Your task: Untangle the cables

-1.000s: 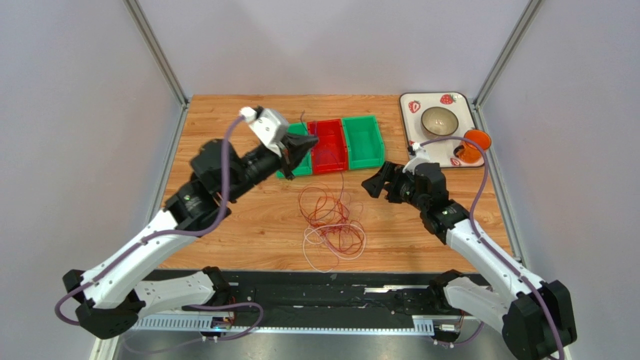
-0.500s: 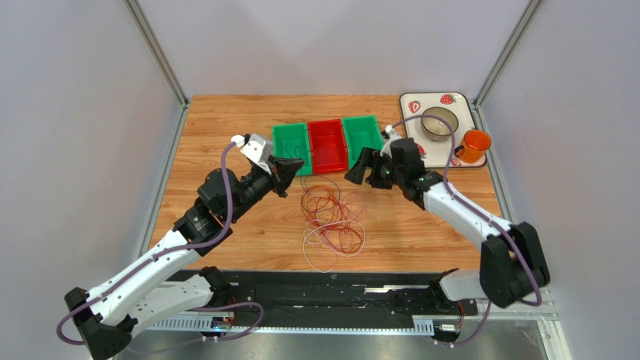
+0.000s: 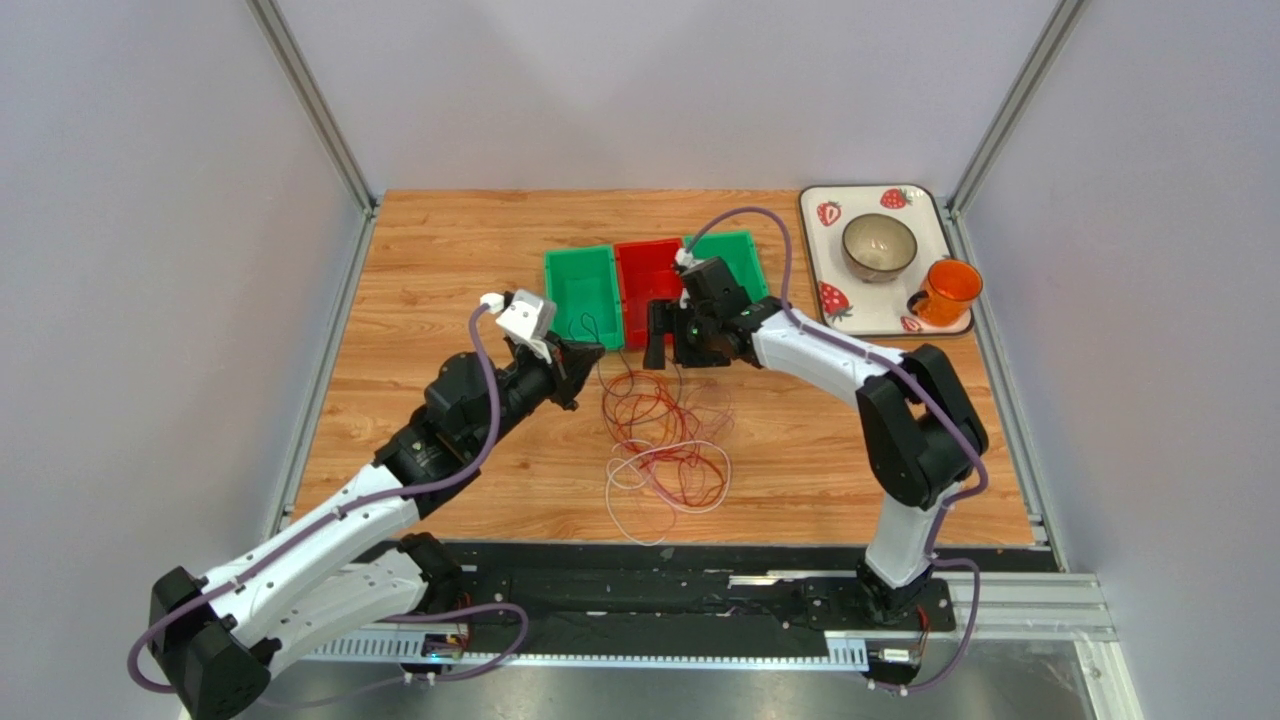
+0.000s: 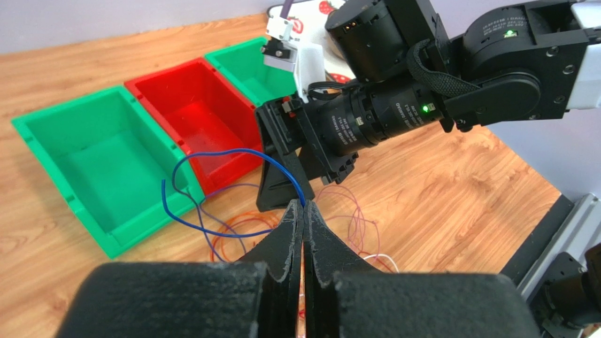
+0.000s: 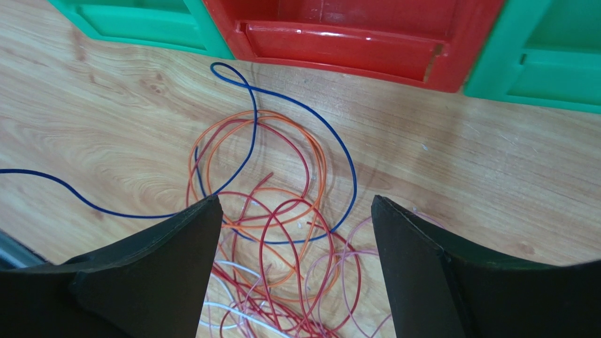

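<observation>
The cables [image 3: 661, 438] lie in a loose tangle on the wooden table in front of the bins: red, orange, pink, white and blue wires. My left gripper [image 3: 582, 369] sits at the tangle's left edge, and in the left wrist view it [image 4: 303, 206] is shut on the blue cable [image 4: 233, 151], which loops up over the green bin's corner. My right gripper [image 3: 661, 342] hovers above the tangle's far side, jaws open and empty [image 5: 295, 205]. The right wrist view shows the red and orange loops [image 5: 261, 248] and the blue cable [image 5: 350, 169] below its fingers.
Three bins stand in a row behind the tangle: green [image 3: 580, 285], red [image 3: 651, 278] and green [image 3: 733, 263]. A strawberry-pattern tray [image 3: 830, 210] at the back right holds a bowl [image 3: 879, 243] and an orange cup [image 3: 951, 285]. My right wrist [image 4: 367, 120] is close in front of my left gripper.
My left gripper has come down from over the bins to the tangle's left edge. My right gripper has swung left from the tray side to above the tangle by the red bin.
</observation>
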Controlling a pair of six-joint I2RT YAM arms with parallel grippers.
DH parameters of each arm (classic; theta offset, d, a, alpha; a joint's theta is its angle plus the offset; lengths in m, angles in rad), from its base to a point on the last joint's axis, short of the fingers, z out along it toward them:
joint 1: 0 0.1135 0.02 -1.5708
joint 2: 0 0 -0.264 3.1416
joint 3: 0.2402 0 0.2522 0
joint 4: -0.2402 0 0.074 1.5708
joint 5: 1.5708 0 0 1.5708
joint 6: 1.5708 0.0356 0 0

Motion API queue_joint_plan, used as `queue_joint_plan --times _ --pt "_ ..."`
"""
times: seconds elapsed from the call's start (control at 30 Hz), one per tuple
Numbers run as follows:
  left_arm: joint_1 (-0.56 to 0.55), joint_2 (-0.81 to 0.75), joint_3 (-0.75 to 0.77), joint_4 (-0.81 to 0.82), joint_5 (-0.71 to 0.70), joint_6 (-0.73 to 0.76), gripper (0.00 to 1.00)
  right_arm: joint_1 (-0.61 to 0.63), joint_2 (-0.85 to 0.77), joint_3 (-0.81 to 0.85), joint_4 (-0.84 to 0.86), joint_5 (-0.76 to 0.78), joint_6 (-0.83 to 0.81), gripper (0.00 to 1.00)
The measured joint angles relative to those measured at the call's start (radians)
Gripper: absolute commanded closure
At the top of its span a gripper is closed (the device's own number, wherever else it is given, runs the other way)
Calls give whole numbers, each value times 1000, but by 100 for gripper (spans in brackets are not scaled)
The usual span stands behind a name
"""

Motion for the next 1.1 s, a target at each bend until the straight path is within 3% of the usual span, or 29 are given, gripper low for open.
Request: queue_joint_plan --times 0.33,0.4,0.43,0.57,0.6,0.93,1.1 --pt "16 -10 -66 24 -2 -36 100 20 128 95 -63 85 -58 21" --pt "16 -12 -66 25 -2 -37 100 18 150 117 -68 90 -63 28" --pt "16 -13 -66 26 -2 -37 100 18 162 131 -68 90 -66 33" --pt "16 -12 -66 29 -2 -39 100 20 191 164 -69 88 -84 96" --pt "16 -11 -66 29 -2 -40 100 22 200 174 -70 85 -79 100" --pt "16 -10 -47 -5 11 -45 100 40 191 198 -105 69 -90 100" --pt "17 -62 41 -77 21 -44 100 47 49 201 -147 68 -89 100"
